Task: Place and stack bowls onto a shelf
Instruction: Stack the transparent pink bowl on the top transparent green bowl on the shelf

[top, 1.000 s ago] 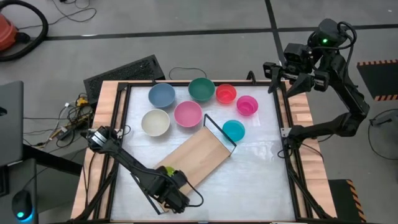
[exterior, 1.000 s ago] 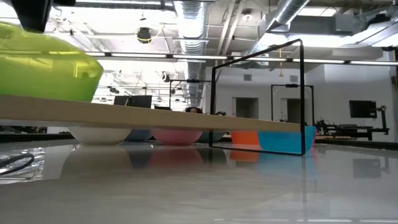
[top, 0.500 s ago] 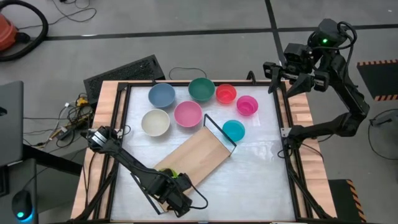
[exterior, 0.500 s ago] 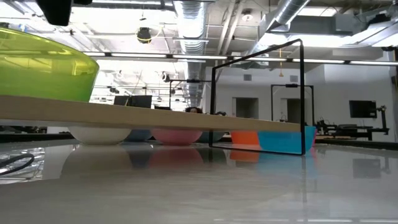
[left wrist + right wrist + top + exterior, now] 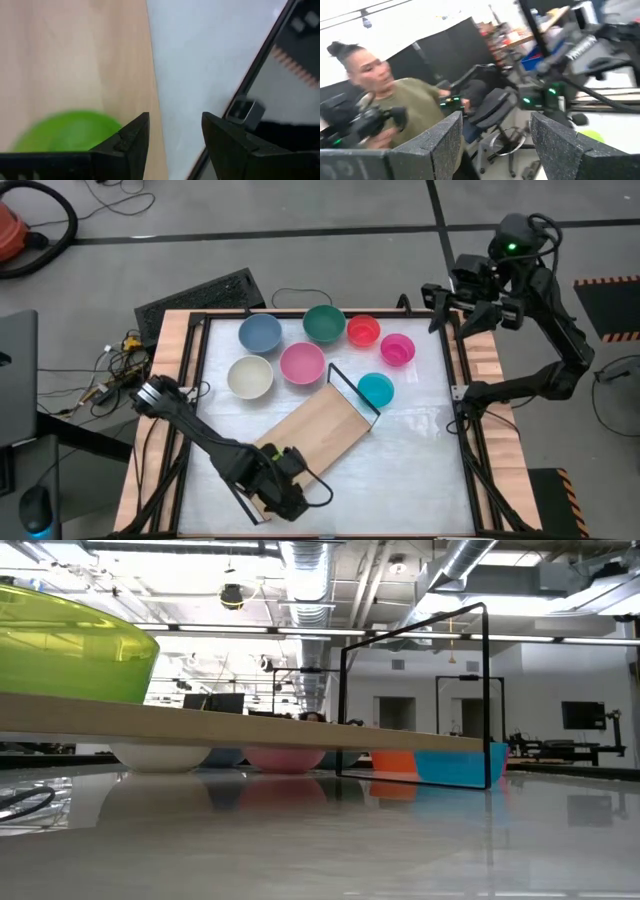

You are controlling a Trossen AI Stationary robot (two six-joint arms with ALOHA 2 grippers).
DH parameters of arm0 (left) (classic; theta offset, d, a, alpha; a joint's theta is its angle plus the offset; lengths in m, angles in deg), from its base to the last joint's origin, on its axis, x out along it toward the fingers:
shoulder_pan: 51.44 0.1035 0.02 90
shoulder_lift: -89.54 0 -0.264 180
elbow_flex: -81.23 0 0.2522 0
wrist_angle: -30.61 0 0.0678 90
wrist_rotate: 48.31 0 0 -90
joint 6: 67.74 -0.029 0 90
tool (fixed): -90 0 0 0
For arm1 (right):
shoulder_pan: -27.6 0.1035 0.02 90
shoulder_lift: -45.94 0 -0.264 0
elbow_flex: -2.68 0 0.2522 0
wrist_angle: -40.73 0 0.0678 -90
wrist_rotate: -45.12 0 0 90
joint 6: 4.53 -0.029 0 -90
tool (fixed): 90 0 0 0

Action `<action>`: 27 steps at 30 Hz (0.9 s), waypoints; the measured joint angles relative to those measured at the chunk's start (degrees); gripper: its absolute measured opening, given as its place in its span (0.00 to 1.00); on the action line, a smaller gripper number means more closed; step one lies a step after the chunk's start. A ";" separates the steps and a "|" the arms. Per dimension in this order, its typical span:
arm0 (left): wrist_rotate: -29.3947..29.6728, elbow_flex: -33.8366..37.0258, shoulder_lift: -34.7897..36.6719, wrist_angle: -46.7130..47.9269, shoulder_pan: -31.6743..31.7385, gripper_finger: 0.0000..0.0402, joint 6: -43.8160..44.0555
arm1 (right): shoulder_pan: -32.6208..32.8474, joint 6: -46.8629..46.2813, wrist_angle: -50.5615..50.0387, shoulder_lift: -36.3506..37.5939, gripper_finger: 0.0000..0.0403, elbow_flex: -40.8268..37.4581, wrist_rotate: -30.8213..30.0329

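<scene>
Lime-green bowl (image 5: 70, 645) sits on the light-wood shelf (image 5: 318, 430) near its 7 o'clock end: the only bowl placed so far. Left gripper (image 5: 172, 142), at the table's 7 o'clock, hangs just beside it, fingers spread and empty. Seven bowls remain on the table: cyan bowl (image 5: 376, 389) touching the shelf's wire end at 2 o'clock; cream bowl (image 5: 250, 376) and pink bowl (image 5: 302, 363) around 11 to 12 o'clock; blue bowl (image 5: 260, 332), teal bowl (image 5: 324, 323), red bowl (image 5: 363, 331), magenta bowl (image 5: 397, 349) beyond. Right gripper (image 5: 495, 135) waits off the table's 1 o'clock corner, fingers apart, empty, aimed at a person (image 5: 400, 117). Judged barely begun.
</scene>
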 joint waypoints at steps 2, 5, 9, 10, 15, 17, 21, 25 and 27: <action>3.39 -0.02 1.84 -0.07 0.48 0.41 -0.87 | -0.78 4.61 -6.40 0.01 0.64 0.00 -5.48; 9.35 -0.02 4.48 -0.04 1.67 0.41 -2.10 | -1.88 15.52 -19.64 -0.04 0.64 0.00 -18.92; 17.50 -0.02 8.24 -0.02 3.50 0.41 -5.25 | -2.42 32.97 -37.49 -0.56 0.64 -0.63 -48.97; 19.18 -0.02 9.27 0.02 3.94 0.41 -6.22 | -2.26 33.70 -40.11 -0.85 0.64 -1.57 -56.01; 25.80 -0.02 13.77 0.00 6.28 0.41 -10.07 | -2.79 20.25 -41.30 -2.10 0.64 -11.47 -75.21; 28.00 -0.02 15.36 -0.04 7.26 0.41 -11.73 | -3.09 18.28 -39.16 -1.79 0.64 -16.84 -78.64; 30.87 -0.02 18.05 0.06 8.75 0.41 -15.12 | -3.50 14.71 -30.77 -2.11 0.64 -28.80 -79.84; 32.12 -0.02 20.39 0.11 10.33 0.41 -17.54 | -3.96 12.65 -22.67 -1.98 0.64 -38.64 -79.17; 32.21 -0.04 21.24 0.11 11.26 0.41 -18.64 | -4.51 12.61 -19.97 -2.05 0.64 -42.39 -79.02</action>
